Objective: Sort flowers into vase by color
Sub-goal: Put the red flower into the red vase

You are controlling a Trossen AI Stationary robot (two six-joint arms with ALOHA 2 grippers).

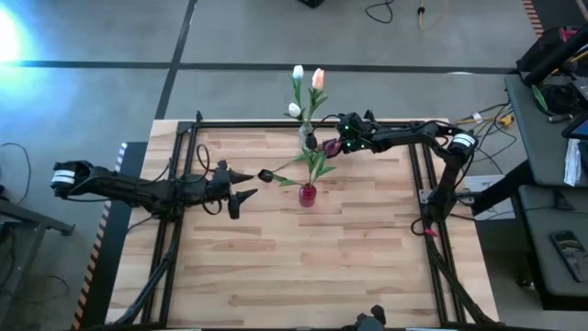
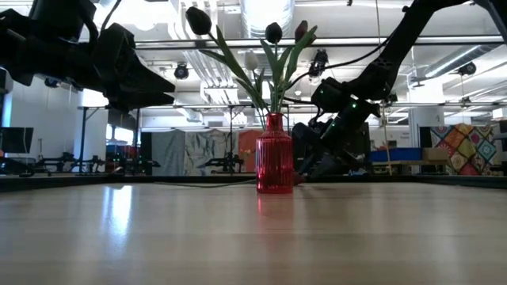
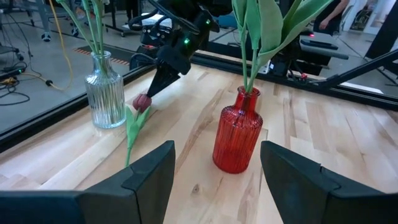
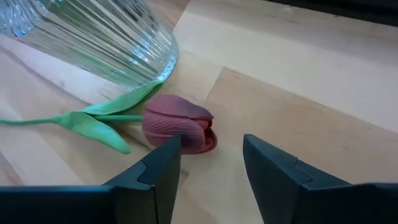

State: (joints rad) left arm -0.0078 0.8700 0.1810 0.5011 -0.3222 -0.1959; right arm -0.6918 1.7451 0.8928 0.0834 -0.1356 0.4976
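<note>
A maroon tulip (image 4: 180, 127) lies flat on the table, its head just beside the clear glass vase (image 4: 106, 37). My right gripper (image 4: 211, 152) is open and points down at that head from the table's right (image 1: 338, 140). The clear vase (image 1: 310, 140) holds white and peach tulips (image 1: 318, 78). The red vase (image 1: 307, 195) stands mid-table with dark tulips (image 2: 198, 20) stuck in its neck. My left gripper (image 1: 248, 184) hovers open to the left of the red vase (image 3: 237, 134). My right gripper has one finger (image 4: 158, 165) standing in front of the maroon tulip's head (image 4: 186, 124), slanting down from the table's right. That finger hides the near side of the head, so I cannot tell whether it touches. The tulip lies on the table.
A black frame rail (image 1: 276, 123) runs around the wooden table top. One dark tulip head (image 1: 265, 175) leans out of the red vase toward my left gripper. Bare wood lies toward the near edge (image 1: 303, 267). Cables and benches stand beyond the right edge.
</note>
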